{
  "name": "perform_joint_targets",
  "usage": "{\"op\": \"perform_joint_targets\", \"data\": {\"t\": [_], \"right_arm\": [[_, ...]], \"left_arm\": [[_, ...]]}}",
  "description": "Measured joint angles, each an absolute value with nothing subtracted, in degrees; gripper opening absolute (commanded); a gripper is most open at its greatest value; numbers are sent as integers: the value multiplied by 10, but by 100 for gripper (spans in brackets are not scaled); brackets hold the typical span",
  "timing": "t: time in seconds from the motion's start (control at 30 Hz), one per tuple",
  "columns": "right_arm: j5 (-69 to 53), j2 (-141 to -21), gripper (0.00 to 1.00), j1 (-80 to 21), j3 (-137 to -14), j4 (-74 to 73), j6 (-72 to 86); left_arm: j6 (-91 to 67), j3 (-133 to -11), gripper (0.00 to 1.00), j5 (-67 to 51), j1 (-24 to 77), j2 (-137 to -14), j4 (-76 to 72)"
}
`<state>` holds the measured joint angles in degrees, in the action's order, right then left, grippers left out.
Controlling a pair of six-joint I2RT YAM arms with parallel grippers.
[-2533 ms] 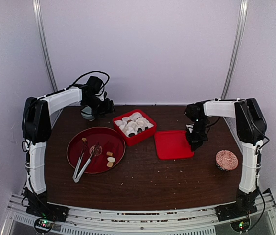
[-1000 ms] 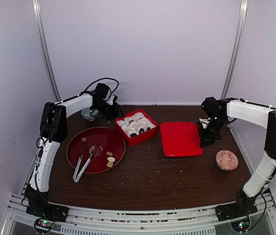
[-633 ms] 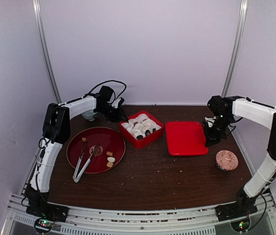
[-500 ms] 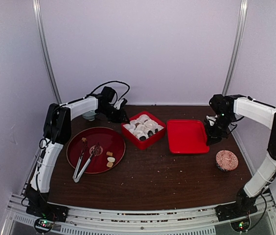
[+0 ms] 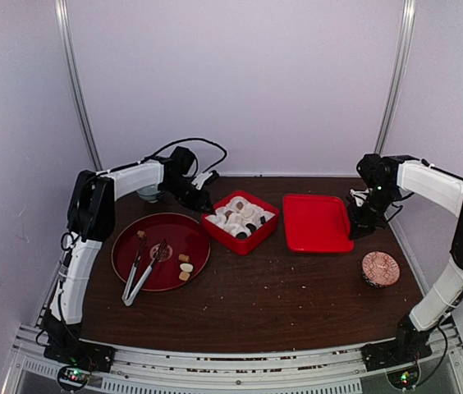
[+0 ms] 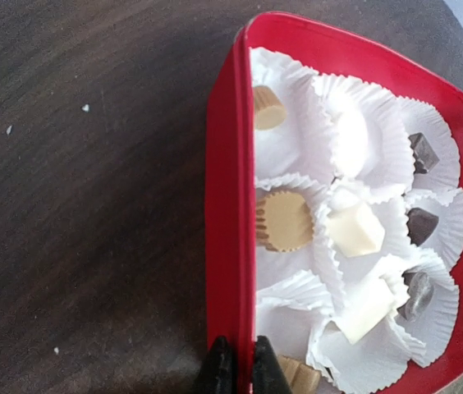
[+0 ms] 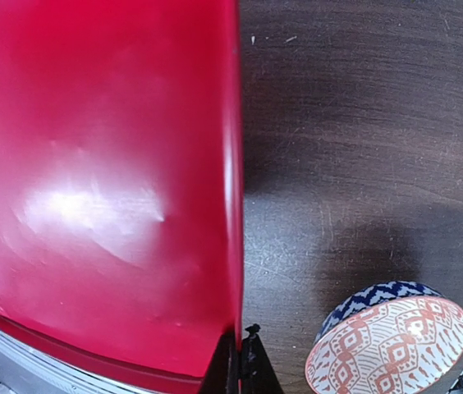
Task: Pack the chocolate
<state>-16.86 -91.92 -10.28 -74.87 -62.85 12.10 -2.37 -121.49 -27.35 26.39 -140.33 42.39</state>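
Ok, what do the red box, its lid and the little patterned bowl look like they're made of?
Box: likely plastic, glossy red, with a thin, smooth moulded rim. Lid: seemingly the same glossy plastic, with a soft highlight spreading across it. Bowl: probably glazed ceramic, with a shiny surface and painted red and blue patterns.

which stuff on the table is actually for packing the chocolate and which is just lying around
For the job: chocolate in the red box, loose chocolate on the red plate, paper cups, tongs, red lid.
Just lying about: patterned bowl.
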Motion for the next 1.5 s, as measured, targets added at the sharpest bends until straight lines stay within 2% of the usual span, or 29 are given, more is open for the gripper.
{"op": "perform_joint_targets", "data": {"t": [0.13,0.5,0.8,1.37,1.5], "right_arm": [[-171,-919,0,-98,-749,-629,119],[-182,-918,0,-88,-749,-625,117],[-196,-918,0,-87,-747,-618,112],[-208,-915,0,-87,-735,-619,92],[-210,-915,0,-87,-735,-619,91]], "left_arm": [[-3,-1195,1,-238,272,-1381,442],[61,-1047,0,-146,343,-1263,460],[156,-893,6,-82,363,-1148,429],[295,-855,11,-37,441,-1138,340],[304,-855,19,-41,451,-1138,325]]}}
